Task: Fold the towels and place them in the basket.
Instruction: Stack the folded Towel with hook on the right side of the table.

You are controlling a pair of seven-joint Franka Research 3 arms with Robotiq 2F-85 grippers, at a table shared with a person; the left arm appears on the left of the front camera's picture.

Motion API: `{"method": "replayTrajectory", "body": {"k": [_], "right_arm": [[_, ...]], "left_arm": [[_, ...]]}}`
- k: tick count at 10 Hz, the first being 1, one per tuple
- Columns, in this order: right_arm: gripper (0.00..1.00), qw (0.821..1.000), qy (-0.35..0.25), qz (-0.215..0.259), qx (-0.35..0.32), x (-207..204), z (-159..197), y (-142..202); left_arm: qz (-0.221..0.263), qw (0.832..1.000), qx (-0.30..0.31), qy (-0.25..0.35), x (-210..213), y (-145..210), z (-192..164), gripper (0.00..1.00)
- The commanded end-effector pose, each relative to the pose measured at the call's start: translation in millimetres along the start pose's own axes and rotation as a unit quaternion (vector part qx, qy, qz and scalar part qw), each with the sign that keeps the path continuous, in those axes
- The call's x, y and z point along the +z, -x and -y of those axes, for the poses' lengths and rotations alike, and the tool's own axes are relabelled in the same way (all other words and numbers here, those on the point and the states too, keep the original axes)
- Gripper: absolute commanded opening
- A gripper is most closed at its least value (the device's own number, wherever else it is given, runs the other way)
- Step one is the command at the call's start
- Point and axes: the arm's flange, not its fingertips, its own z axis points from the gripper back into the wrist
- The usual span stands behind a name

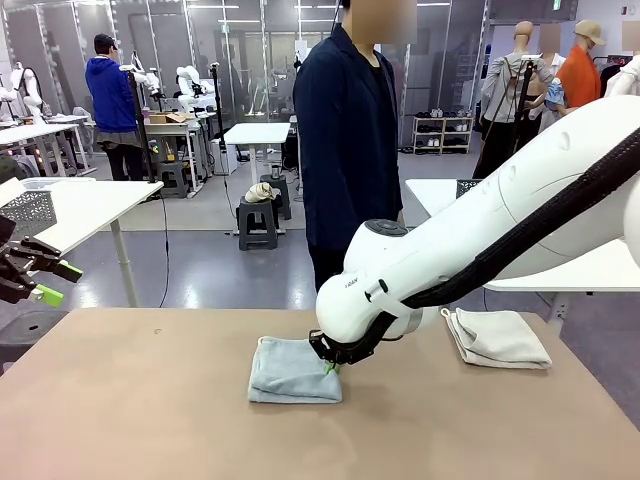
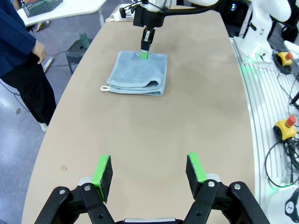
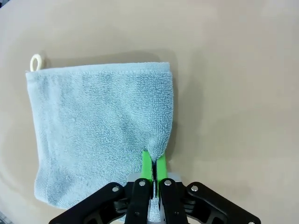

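A pale grey-blue towel (image 1: 290, 372) lies folded on the tan table, its corner loop (image 3: 36, 61) pointing away from the right arm. My right gripper (image 1: 330, 368) is shut on the towel's (image 3: 98, 126) right edge, and a small peak of cloth rises between the green pads (image 3: 147, 163). The left wrist view shows the same pinch (image 2: 145, 54) on the towel (image 2: 138, 74). A cream-white towel (image 1: 497, 338) lies folded at the table's right. My left gripper (image 1: 58, 283) hangs open and empty at the far left (image 2: 149, 170). The dark mesh basket (image 1: 467, 187) stands on a white side table (image 2: 42, 5).
A person in a dark coat (image 1: 350, 150) stands at the far side of the table, arms down. A paler silver mesh basket (image 1: 25, 212) sits on a white table at the left. Bare tan tabletop (image 1: 140, 400) stretches between the left gripper and the grey-blue towel.
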Motion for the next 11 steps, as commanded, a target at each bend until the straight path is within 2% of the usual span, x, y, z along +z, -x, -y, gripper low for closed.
{"method": "replayTrajectory", "body": {"k": [1, 3, 4, 7, 9, 11], "right_arm": [[0.04, 0.997, 0.040, 0.062, 0.028, 24, 10, -12], [0.04, 0.992, 0.061, 0.102, 0.049, 73, 37, -29], [0.04, 0.986, 0.095, 0.124, 0.055, 96, 52, -38], [0.04, 0.974, 0.133, 0.161, 0.087, 162, 91, -63], [0.04, 0.969, 0.146, 0.161, 0.116, 205, 116, -79], [0.04, 0.968, 0.160, 0.151, 0.123, 225, 135, -91]], "left_arm": [[0.005, 1.000, -0.004, 0.001, 1, 0, 2, 0.81], [0.005, 1.000, -0.004, 0.001, 1, 0, 2, 0.81], [0.005, 1.000, -0.004, 0.001, 1, 0, 2, 0.81], [0.005, 1.000, -0.004, 0.001, 1, 0, 2, 0.81], [0.005, 1.000, -0.004, 0.001, 1, 0, 2, 0.81], [0.005, 1.000, -0.004, 0.001, 1, 0, 2, 0.81]]}}
